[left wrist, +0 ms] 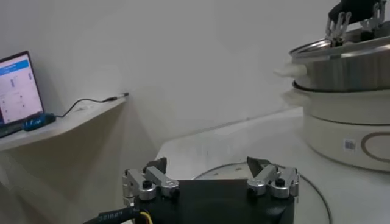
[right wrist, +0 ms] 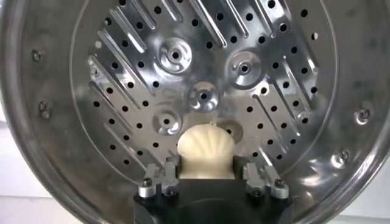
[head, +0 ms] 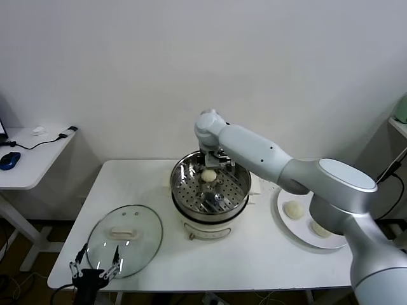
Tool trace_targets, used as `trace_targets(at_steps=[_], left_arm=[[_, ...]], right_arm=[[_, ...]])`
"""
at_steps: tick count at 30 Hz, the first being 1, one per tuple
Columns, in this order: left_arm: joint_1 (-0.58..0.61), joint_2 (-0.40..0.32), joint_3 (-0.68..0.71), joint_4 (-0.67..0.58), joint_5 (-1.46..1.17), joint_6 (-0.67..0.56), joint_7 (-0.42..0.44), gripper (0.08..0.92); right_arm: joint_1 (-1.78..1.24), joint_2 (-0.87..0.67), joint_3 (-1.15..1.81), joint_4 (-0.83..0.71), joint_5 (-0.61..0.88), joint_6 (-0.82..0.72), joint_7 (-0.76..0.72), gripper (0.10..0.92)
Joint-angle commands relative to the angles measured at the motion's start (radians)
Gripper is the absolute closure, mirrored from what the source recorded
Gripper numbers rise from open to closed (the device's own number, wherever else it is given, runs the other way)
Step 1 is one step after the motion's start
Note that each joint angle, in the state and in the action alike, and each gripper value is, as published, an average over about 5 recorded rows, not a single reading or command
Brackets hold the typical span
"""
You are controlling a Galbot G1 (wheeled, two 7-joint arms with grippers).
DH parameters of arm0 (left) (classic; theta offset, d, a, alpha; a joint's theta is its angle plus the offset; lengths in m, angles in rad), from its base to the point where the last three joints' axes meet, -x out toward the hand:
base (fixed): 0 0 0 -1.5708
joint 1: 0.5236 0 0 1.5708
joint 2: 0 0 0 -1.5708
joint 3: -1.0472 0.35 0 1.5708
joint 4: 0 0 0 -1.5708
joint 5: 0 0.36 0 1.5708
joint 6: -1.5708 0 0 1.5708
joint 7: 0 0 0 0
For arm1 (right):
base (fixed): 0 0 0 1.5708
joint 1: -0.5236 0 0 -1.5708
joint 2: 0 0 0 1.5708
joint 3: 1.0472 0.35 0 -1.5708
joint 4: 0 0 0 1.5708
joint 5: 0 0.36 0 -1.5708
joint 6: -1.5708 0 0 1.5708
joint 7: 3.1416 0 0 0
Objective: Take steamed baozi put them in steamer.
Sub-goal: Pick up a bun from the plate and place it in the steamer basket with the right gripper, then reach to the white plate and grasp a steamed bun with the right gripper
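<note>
White table [head: 146, 190]: baozi [right wrist: 205, 152] sits in steamer [head: 184, 184].

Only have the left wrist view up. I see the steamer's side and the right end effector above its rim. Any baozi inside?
Observer: Yes, one baozi sits on the perforated floor of the steamer, towards its far side.
Operator: Is the right arm holding it?
Observer: Doesn't look like it. The right end effector is open, with its jaws on either side of the bun.
Operator: How many are left to move?
Observer: Two buns that I can see, one and another, are on the white plate to the steamer's right. The arm covers part of that plate.
</note>
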State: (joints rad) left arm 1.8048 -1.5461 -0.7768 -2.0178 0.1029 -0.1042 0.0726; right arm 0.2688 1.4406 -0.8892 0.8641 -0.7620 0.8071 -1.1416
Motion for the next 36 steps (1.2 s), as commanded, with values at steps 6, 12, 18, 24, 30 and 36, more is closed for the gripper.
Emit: trace_targets(at_steps=[6,12,18,24,30,36], left_arm=[[0.011,-0.001,0.000,-0.003,-0.002,-0.004,-0.003,0.177],[0.013,0.000,0.001,-0.015,-0.001,-0.001,-0.002,0.177],[0.018,-0.002,0.004,-0.026,0.000,0.000,-0.002,0.177],[0.019,-0.006,0.008,-0.039,-0.002,0.000,-0.002,0.177],[0.025,-0.009,0.015,-0.044,0.001,-0.001,-0.002,0.177],[0.036,-0.009,0.013,-0.049,0.002,-0.004,-0.002,0.177]], right_arm=[[0.079,-0.075,-0.022,0.100,0.135,-0.010,-0.027,0.203],[0.230,-0.249,-0.110,0.255,0.410,-0.122,-0.053,0.203],[0.472,-0.505,-0.437,0.383,0.918,-0.539,0.110,0.203],[0.501,-0.738,-0.535,0.496,1.144,-0.975,0.227,0.203],[0.335,-0.894,-0.432,0.537,1.203,-1.198,0.203,0.203],[0.103,-0.921,-0.256,0.440,1.167,-1.174,0.099,0.203]])
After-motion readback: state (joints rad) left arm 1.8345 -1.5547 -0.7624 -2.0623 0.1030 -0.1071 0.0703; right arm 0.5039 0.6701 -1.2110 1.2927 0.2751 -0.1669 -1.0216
